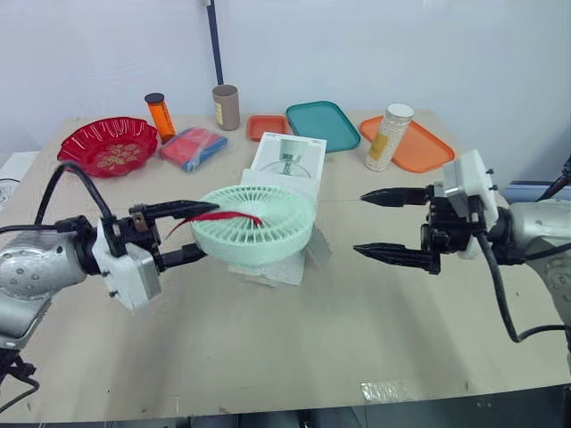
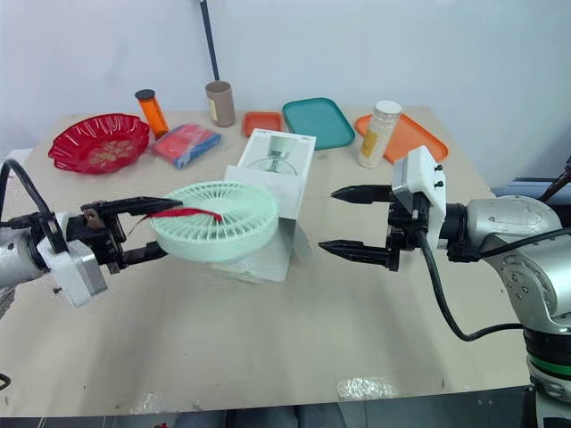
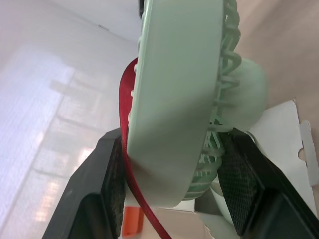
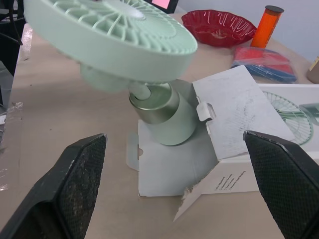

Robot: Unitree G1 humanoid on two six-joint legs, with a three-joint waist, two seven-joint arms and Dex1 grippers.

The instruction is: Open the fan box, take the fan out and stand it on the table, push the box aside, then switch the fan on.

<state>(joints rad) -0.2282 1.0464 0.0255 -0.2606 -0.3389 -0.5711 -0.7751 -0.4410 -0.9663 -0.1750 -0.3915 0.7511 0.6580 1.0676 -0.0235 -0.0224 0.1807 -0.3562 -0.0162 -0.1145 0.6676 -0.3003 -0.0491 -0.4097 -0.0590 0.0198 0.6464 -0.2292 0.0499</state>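
Observation:
The mint-green fan (image 1: 254, 223) is held with its round head lying flat, a red strap (image 1: 227, 217) across its grille. My left gripper (image 1: 198, 234) is shut on the head's left rim, with a finger (image 3: 112, 189) on each face. The fan's metallic green base (image 4: 157, 114) hangs over the open flaps of the white fan box (image 1: 285, 160), which lies at the table's middle; I cannot tell whether the base touches it. My right gripper (image 1: 361, 223) stands open to the right of the fan, apart from it, with nothing between its fingers (image 4: 79, 184).
Along the back of the table (image 1: 294, 339) stand a red bowl (image 1: 107, 145), an orange bottle (image 1: 161, 116), a cardboard tube (image 1: 226, 107), a blue-and-red packet (image 1: 193, 147), a small orange tray (image 1: 266, 127), a teal tray (image 1: 323, 125), and a white bottle (image 1: 389, 136) in front of an orange tray (image 1: 424, 150).

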